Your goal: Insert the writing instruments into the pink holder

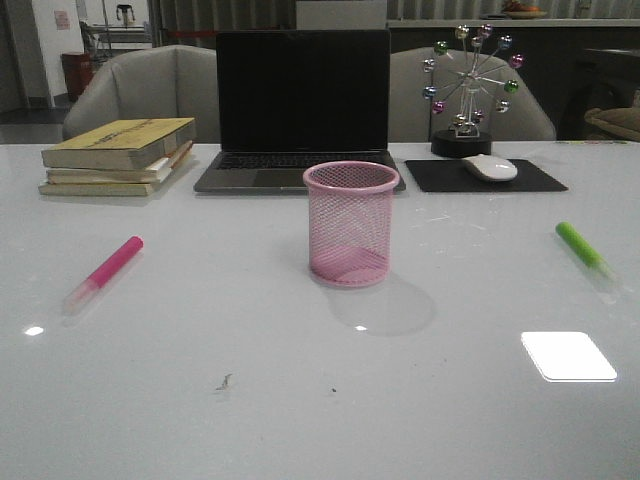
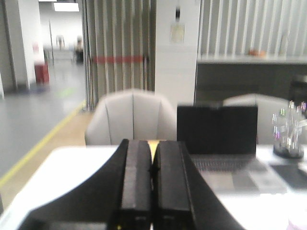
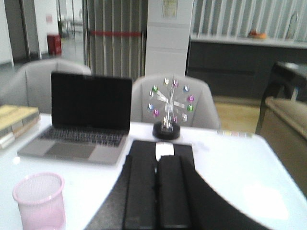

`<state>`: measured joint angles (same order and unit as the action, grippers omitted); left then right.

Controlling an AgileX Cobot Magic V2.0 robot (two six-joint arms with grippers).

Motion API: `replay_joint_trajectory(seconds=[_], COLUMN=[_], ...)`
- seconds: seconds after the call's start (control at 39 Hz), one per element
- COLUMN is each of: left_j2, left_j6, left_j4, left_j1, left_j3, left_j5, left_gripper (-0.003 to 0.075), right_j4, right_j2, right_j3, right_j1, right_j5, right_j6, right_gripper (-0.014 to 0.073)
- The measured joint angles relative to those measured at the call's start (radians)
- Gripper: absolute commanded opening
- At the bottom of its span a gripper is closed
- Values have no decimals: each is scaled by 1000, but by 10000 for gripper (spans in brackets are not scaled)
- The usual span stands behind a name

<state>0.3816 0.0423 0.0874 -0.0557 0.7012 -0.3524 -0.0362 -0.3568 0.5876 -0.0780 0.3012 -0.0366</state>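
Observation:
The pink mesh holder (image 1: 350, 223) stands upright and empty at the middle of the white table; the right wrist view catches it too (image 3: 39, 201). A pink highlighter (image 1: 104, 272) lies flat to its left, clear cap toward the front. On the right side lies a lime green highlighter (image 1: 587, 251), also flat. Neither arm shows in the front view. My left gripper (image 2: 152, 143) is shut with nothing between its fingers, held above the table's left part. My right gripper (image 3: 157, 160) is shut and empty, raised to the right of the holder.
An open laptop (image 1: 300, 110) stands behind the holder. A stack of books (image 1: 118, 155) sits at the back left. A white mouse (image 1: 489, 167) rests on a black pad (image 1: 485, 176) beside a ferris-wheel ornament (image 1: 468, 90). Grey chairs stand behind the table.

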Motion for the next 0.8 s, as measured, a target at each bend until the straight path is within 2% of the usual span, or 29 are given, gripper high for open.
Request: replay_joint_trajectory(seconds=[0.36,0.44,0.51,0.59,0.64,0.72,0.8], left_j2=[277,317,356,391,402,408,408], left_j6=[0,0,20,67,82,91,93], left_j4=[148,152,152,152,152,152,154], left_j1=[0,0,0,0,0,0,0], left_j3=[19,19,19,19,19,19,19], left_j5=[-144,-183,-213,-222,-224,-224,-224], left_gripper=[101,117,169,267,302,326,326], right_j4=[0,0,0,0,0,0,0], right_j2=[-204,-210,-212,-212,-212,-212,-212], right_j3=[0,0,0,0,0,0,0], right_j1=[0,0,0,0,0,0,0], right_j5=[162,177,195,219,243,273,286], right_j6=[0,0,0,0,-1,-1,-1], right_gripper=[32,32,50,172,267,412,493])
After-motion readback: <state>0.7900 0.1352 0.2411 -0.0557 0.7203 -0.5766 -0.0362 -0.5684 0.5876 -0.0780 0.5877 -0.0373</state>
